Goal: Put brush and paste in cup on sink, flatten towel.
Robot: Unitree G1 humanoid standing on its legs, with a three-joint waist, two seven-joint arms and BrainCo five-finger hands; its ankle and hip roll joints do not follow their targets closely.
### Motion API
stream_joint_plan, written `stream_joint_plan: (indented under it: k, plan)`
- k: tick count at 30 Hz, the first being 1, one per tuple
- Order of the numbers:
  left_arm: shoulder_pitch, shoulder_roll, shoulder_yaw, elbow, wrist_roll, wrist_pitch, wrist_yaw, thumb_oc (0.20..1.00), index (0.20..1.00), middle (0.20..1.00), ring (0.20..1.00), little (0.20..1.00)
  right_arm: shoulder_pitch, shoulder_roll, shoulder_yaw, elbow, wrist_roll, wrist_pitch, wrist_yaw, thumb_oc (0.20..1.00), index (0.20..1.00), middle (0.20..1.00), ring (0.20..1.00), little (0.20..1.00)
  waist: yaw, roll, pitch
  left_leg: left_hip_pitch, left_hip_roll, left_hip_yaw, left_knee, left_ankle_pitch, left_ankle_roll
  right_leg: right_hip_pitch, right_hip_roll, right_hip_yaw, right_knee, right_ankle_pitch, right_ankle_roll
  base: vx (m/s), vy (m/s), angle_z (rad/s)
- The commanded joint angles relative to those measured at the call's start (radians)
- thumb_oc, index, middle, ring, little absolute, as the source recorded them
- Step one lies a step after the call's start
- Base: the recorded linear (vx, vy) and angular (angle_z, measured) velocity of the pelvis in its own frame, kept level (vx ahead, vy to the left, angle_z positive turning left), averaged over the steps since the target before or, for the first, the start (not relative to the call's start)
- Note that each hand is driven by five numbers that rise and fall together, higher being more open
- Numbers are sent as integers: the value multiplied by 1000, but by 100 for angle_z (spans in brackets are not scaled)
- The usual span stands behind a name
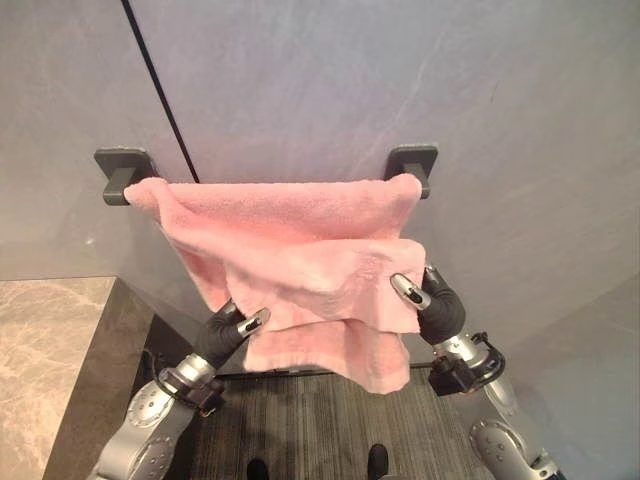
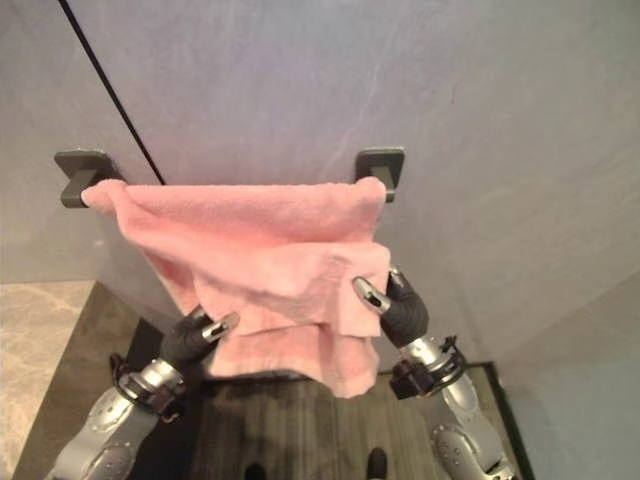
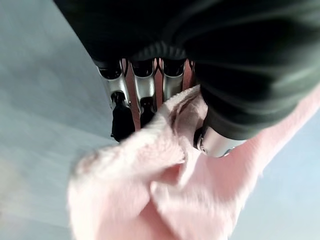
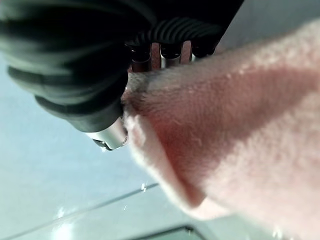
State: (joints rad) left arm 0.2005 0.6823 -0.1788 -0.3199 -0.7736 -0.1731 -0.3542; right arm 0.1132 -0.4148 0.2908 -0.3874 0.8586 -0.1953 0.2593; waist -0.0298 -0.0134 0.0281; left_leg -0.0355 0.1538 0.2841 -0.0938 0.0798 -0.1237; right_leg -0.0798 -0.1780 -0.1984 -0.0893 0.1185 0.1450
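A pink towel (image 1: 300, 250) hangs bunched and creased over a bar between two dark wall brackets (image 1: 122, 170) (image 1: 415, 165). My left hand (image 1: 225, 335) is at the towel's lower left edge, thumb in front of the cloth and fingers behind it. In the left wrist view the towel (image 3: 165, 200) passes between the fingers (image 3: 145, 90) and the thumb (image 3: 220, 142). My right hand (image 1: 440, 310) pinches the towel's right edge about halfway down. The right wrist view has the cloth (image 4: 250, 125) clamped against the thumb (image 4: 107, 137).
A grey wall stands close behind the towel, with a thin dark seam (image 1: 160, 90) running down at the upper left. A stone counter (image 1: 50, 350) with a dark side sits at the lower left. Dark striped flooring (image 1: 320, 420) lies below the towel.
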Motion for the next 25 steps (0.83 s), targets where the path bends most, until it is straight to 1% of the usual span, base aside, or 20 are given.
stream_joint_plan:
  k: [1, 2, 3, 4, 6, 8, 9, 10, 11, 14, 15, 16, 17, 18, 19, 20, 21, 22, 24, 25]
  plan:
    - [-39, -53, -32, 50, -66, -24, -25, 200, 200, 200, 200, 200, -15, -8, -18, -102, 33, -51, 47, 200, 200, 200, 200, 200, -10, -15, -19, -4, 27, -38, 7, -18, -6, 6, -103, -25, 2, 21, 76, 0, 0, 0]
    - [-28, -48, -40, 82, -18, -28, -14, 200, 200, 200, 200, 200, -10, -3, -16, -75, 21, -47, 38, 200, 200, 200, 200, 200, -10, -13, -21, -1, 27, -37, 7, -19, -6, 11, -103, -26, 2, 20, 75, 0, 0, 0]
    - [-40, -28, -90, 168, 99, -42, 28, 200, 200, 200, 200, 200, -32, 2, 15, 29, -36, -44, -18, 200, 200, 200, 200, 200, -12, -6, -23, 8, 26, -35, 7, -20, -5, 20, -103, -26, 2, 19, 76, 0, 0, 0]
    - [-50, -19, -106, 214, 169, -54, 46, 200, 200, 200, 200, 200, -41, 7, 21, 56, -69, -47, -33, 200, 200, 200, 200, 200, -15, 0, -25, 9, 25, -33, 7, -20, -5, 23, -102, -24, 2, 16, 76, -2, 17, -4]
    - [-41, -22, -96, 211, 192, -54, 54, 200, 200, 200, 200, 200, -33, 15, 21, 59, -52, -38, -9, 200, 200, 200, 200, 200, -15, 1, -26, 13, 24, -32, 7, -22, -4, 26, -103, -25, 2, 14, 76, 0, 0, 0]
    - [-18, -34, -88, 244, 195, -37, 58, 200, 200, 200, 200, 200, -1, 2, 15, 80, -79, -30, -18, 200, 200, 200, 200, 200, -19, -1, -30, 17, 24, -31, 7, -23, -3, 28, -104, -26, 2, 14, 76, 0, 0, 0]
    - [-14, -45, -96, 283, 224, -37, 70, 482, 482, 482, 482, 482, 8, 5, 16, 113, -91, -21, -30, 401, 401, 401, 401, 401, -20, 0, -31, 20, 25, -30, 7, -24, -3, 30, -103, -25, 2, 14, 76, 0, 0, 0]
    - [-11, -52, -99, 323, 278, -44, 92, 853, 853, 853, 853, 853, 6, 16, 29, 182, -102, -11, -40, 576, 576, 576, 576, 576, -19, 0, -32, 23, 24, -29, 7, -24, -2, 32, -104, -25, 2, 13, 75, 0, 0, 0]
    - [-8, -66, -101, 360, 336, -50, 116, 1000, 1000, 1000, 1000, 1000, -8, 22, 49, 272, -139, -5, -53, 1000, 1000, 1000, 1000, 1000, -16, -1, -30, 28, 24, -31, 7, -25, -2, 39, -103, -25, 2, 11, 75, 0, 0, 0]
    - [-21, -108, -109, 565, 536, -49, 177, 1000, 1000, 1000, 1000, 1000, -37, 22, 83, 469, -273, 21, -95, 1000, 1000, 1000, 1000, 1000, -7, -2, -32, 41, 23, -32, 7, -27, -3, 54, -101, -28, 2, 3, 74, 0, 0, 0]
    - [-25, -125, -107, 619, 549, -45, 186, 1000, 1000, 1000, 1000, 1000, -45, 23, 87, 508, -285, 26, -94, 1000, 1000, 1000, 1000, 1000, -5, -2, -33, 39, 23, -31, 7, -25, -3, 52, -102, -28, 2, 5, 73, 0, 0, 0]
    - [-31, -143, -96, 682, 606, -52, 220, 1000, 1000, 1000, 1000, 1000, -41, 37, 78, 569, -268, 32, -96, 1000, 1000, 1000, 1000, 1000, -3, -2, -30, 45, 24, -33, 7, -27, -4, 59, -101, -31, 2, 1, 73, 0, 0, 0]
    - [-36, -156, -101, 783, 708, -49, 239, 1000, 1000, 1000, 1000, 1000, -40, 33, 71, 637, -326, 37, -105, 1000, 1000, 1000, 1000, 1000, -3, -2, -35, 44, 23, -32, 7, -25, -4, 57, -101, -30, 2, 1, 72, 0, 0, 0]
    - [-38, -158, -102, 786, 709, -51, 241, 1000, 1000, 1000, 1000, 1000, -41, 33, 71, 638, -326, 37, -105, 1000, 1000, 1000, 1000, 1000, -3, -1, -34, 44, 23, -32, 7, -25, -4, 57, -101, -30, 2, 1, 72, 0, 0, 0]
    - [-54, -183, -106, 906, 820, -45, 290, 1000, 1000, 1000, 1000, 1000, -47, 41, 63, 788, -400, 38, -133, 1000, 1000, 1000, 1000, 1000, -3, -1, -35, 50, 23, -30, 7, -27, -4, 62, -99, -29, 2, 0, 71, 0, 0, 0]
    - [-56, -185, -107, 910, 822, -47, 292, 1000, 1000, 1000, 1000, 1000, -49, 42, 63, 792, -401, 35, -133, 1000, 1000, 1000, 1000, 1000, -2, -1, -35, 50, 23, -30, 7, -27, -4, 62, -99, -29, 2, 0, 71, 0, 0, 0]
    - [-74, -224, -102, 1031, 847, -29, 305, 1000, 1000, 1000, 1000, 1000, -64, 50, 58, 888, -461, 40, -156, 1000, 1000, 1000, 1000, 1000, -4, 0, -34, 56, 25, -27, 7, -30, -5, 66, -98, -28, 2, -4, 70, 0, 0, 0]
    - [-80, -239, -99, 1070, 831, -34, 316, 1000, 1000, 1000, 1000, 1000, -70, 56, 53, 937, -467, 44, -168, 1000, 1000, 1000, 1000, 1000, -4, 0, -35, 53, 25, -27, 7, -27, -5, 63, -98, -27, 2, -2, 69, 0, 0, 0]
    - [-107, -319, -41, 1264, 734, 4, 344, 1000, 1000, 1000, 1000, 1000, -92, 80, 35, 1109, -513, 55, -192, 1000, 1000, 1000, 1000, 1000, -4, 1, -34, 60, 26, -26, 7, -28, -5, 68, -95, -26, 2, -6, 66, 0, 0, 0]
    - [-115, -334, -34, 1301, 712, 1, 354, 1000, 1000, 1000, 1000, 1000, -102, 85, 35, 1131, -514, 59, -199, 1000, 1000, 1000, 1000, 1000, -4, 2, -36, 57, 26, -27, 7, -26, -6, 66, -94, -26, 2, -5, 65, -11, -22, -4]
